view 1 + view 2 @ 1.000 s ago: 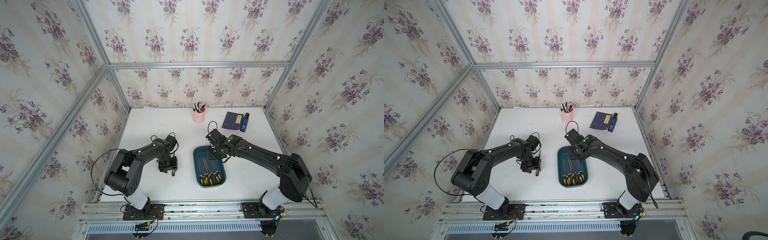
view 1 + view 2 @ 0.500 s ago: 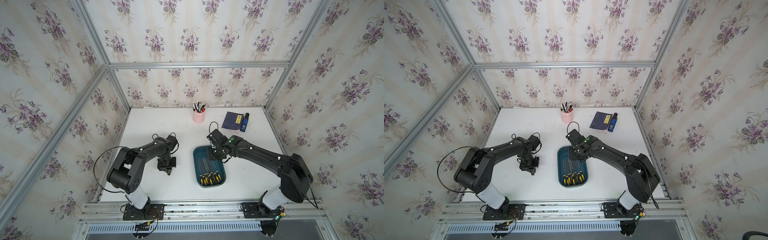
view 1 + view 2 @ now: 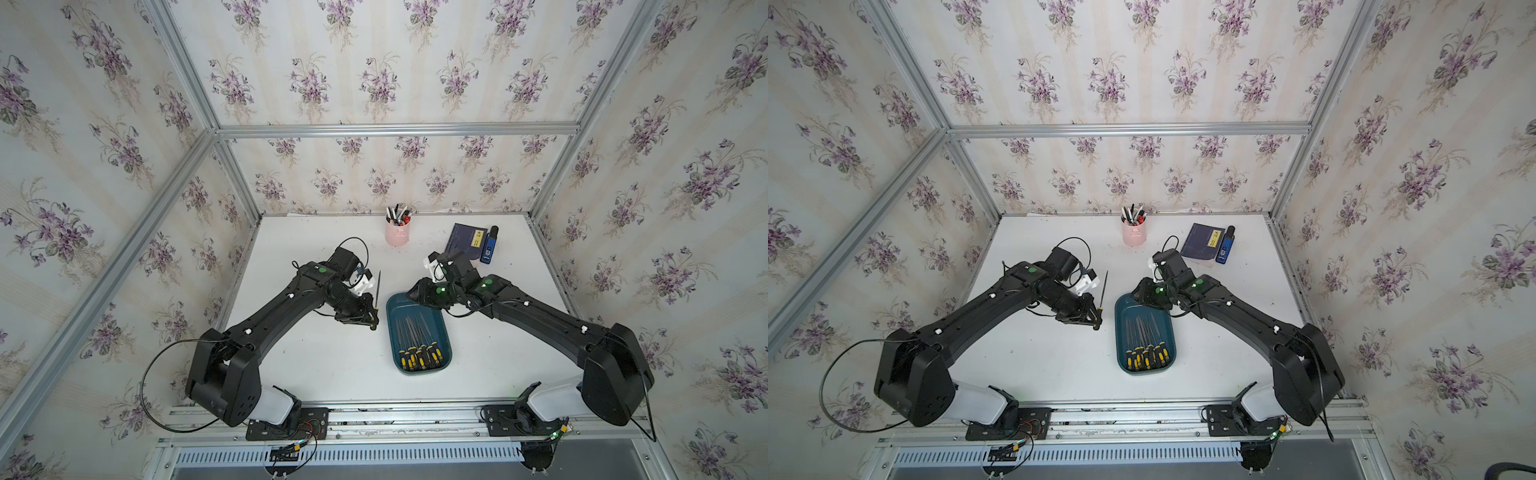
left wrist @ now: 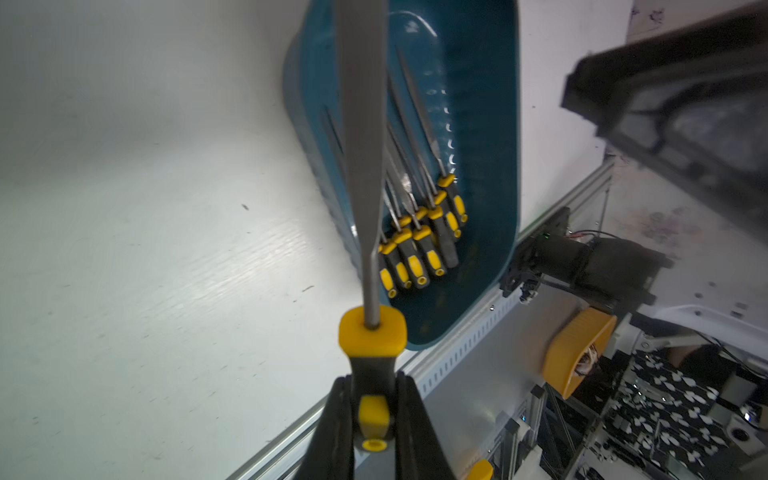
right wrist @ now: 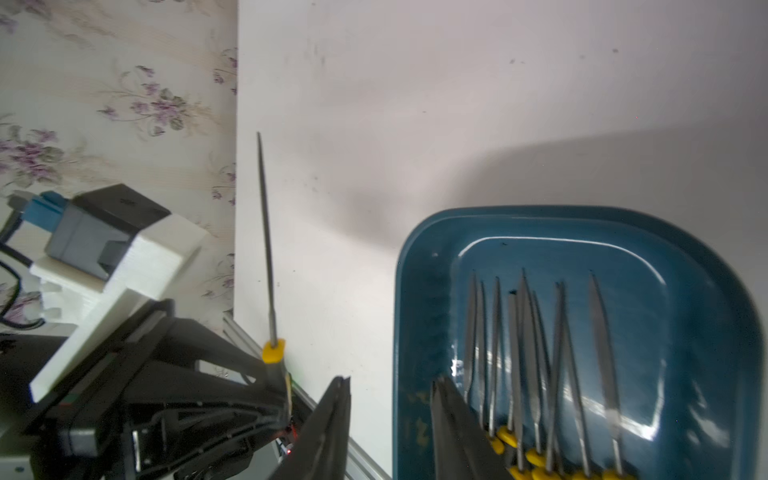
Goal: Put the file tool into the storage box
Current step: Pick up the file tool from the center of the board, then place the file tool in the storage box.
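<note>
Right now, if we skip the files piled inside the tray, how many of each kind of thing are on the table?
File tool outside the box: 1
Teal storage box: 1
Pink pen cup: 1
Dark blue booklet: 1
Small blue gadget: 1
Total: 5

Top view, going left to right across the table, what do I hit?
Left gripper holding the file → pink pen cup → teal storage box → dark blue booklet → blue device.
</note>
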You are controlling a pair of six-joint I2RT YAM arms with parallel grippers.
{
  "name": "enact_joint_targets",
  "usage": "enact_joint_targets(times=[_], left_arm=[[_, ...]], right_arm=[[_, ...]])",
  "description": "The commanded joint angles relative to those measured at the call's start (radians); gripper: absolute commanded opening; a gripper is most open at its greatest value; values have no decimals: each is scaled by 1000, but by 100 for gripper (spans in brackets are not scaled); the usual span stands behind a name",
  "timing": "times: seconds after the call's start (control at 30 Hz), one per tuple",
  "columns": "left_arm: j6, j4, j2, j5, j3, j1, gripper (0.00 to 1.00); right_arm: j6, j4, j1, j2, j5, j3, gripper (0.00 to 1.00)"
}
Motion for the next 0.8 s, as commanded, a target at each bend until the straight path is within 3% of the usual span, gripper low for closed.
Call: enact_joint_targets(times=[0.0, 0.13, 0.5, 0.7, 0.77], left_arm=[[18, -3, 4, 104, 24, -27, 6], [-10, 36, 9, 138, 24, -54, 5], [-18, 44, 28, 135, 34, -75, 5], [-18, 60, 29, 150, 26, -86, 5], [-21, 70, 29, 157, 16, -87, 5]], right_arm=[[42, 135, 0, -2, -78, -2, 38], [67, 211, 0, 2, -113, -15, 38], [58, 170, 1, 33, -92, 12, 36], [49, 133, 3, 71, -47, 37, 31], [46, 123, 2, 88, -44, 43, 26]])
